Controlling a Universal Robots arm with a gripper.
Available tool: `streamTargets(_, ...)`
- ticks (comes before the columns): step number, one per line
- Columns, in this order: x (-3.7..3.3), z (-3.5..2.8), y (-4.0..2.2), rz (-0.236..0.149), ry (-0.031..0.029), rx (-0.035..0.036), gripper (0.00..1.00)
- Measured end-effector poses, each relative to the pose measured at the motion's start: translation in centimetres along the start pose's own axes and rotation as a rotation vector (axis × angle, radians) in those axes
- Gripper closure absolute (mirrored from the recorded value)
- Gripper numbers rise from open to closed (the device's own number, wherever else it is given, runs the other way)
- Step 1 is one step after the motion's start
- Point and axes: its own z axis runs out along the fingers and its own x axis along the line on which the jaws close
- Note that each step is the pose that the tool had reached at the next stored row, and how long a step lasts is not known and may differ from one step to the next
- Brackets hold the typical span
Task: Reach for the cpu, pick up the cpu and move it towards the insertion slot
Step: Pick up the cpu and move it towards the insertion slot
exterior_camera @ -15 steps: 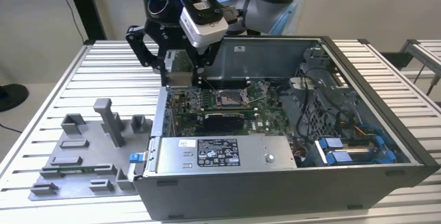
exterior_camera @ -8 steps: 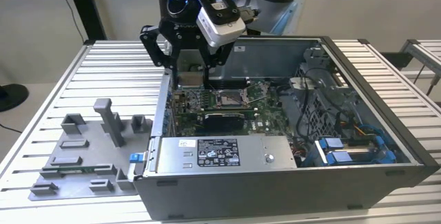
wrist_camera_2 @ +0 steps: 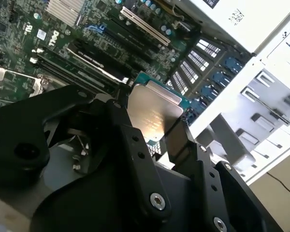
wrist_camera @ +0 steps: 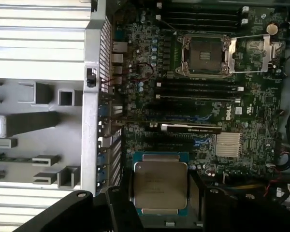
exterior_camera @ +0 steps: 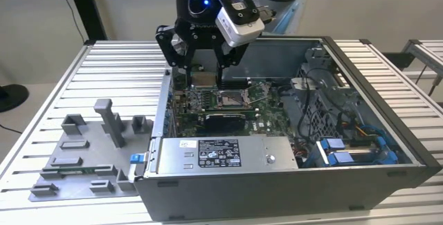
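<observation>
My gripper (exterior_camera: 203,80) is shut on the cpu (exterior_camera: 202,78), a small flat square chip with a silvery top. It hangs above the green motherboard inside the open computer case, a little toward the exterior view's left of the insertion slot (exterior_camera: 232,99). In both wrist views the black fingers (wrist_camera: 120,209) clamp two opposite edges of the cpu (wrist_camera: 160,186) (wrist_camera_2: 153,112). The insertion slot (wrist_camera: 206,54) shows its silver frame, dark centre and load plate swung open, with nothing in it. In the second wrist view the slot (wrist_camera_2: 8,83) is partly cut off by the picture's edge.
The case wall (exterior_camera: 161,106) stands close to the gripper on the exterior view's left. A grey box with a white label (exterior_camera: 218,154) lies at the case's front. Cables and blue drive parts (exterior_camera: 346,150) sit on the right. A grey plastic fixture (exterior_camera: 83,152) rests on the slatted table.
</observation>
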Motion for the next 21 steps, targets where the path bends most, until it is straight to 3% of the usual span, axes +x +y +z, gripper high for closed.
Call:
streamTargets(11, -1.88, -0.02, -0.03, 0.000, 0.0000, 0.0000, 1.00)
streamTargets(21, -5.85, -0.06, -0.09, 0.000, 0.0006, 0.0001, 1.00)
